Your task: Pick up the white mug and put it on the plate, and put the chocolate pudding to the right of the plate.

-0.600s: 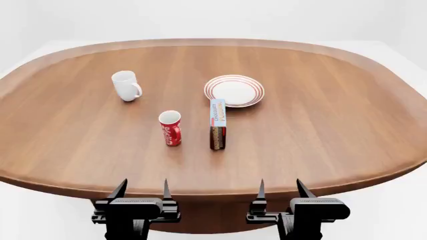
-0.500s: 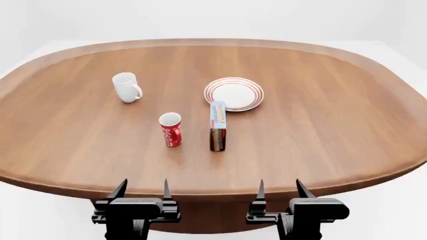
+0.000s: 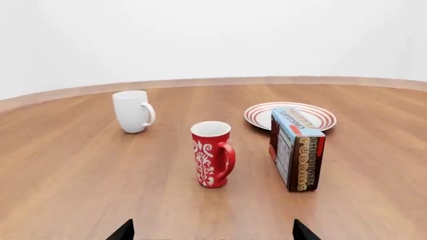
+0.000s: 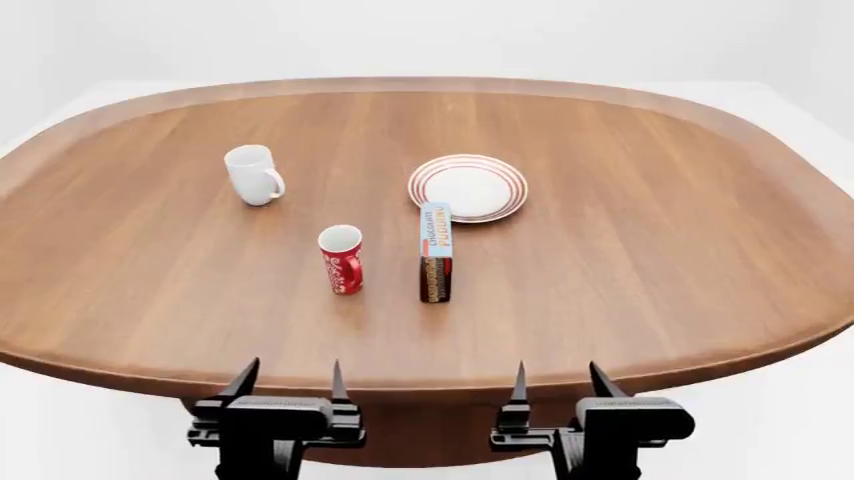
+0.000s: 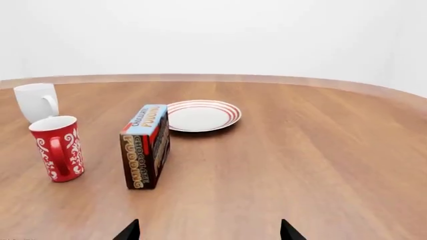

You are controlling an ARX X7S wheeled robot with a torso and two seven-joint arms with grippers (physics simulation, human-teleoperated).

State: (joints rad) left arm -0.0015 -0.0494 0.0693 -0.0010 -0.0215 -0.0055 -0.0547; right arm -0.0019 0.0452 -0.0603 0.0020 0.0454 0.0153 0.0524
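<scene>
White mug (image 4: 252, 173) upright; pudding carton (image 4: 435, 251) (on edge) before plate (image 4: 469, 187).

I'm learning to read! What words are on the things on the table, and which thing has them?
"CHOCOLATE PUDDING": orange letters on the dark brown end of the small rectangular pudding carton, and again on its light blue face.
Red ceramic mug: only white swirls, no readable words.
Plain glossy white mug: no writing.
Round red-ringed white plate: no writing.

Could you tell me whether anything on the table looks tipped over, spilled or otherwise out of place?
Nothing stands out. The mug and red cup stand upright, the pudding stands on edge just in front of the empty plate, and nothing is spilled.
</scene>
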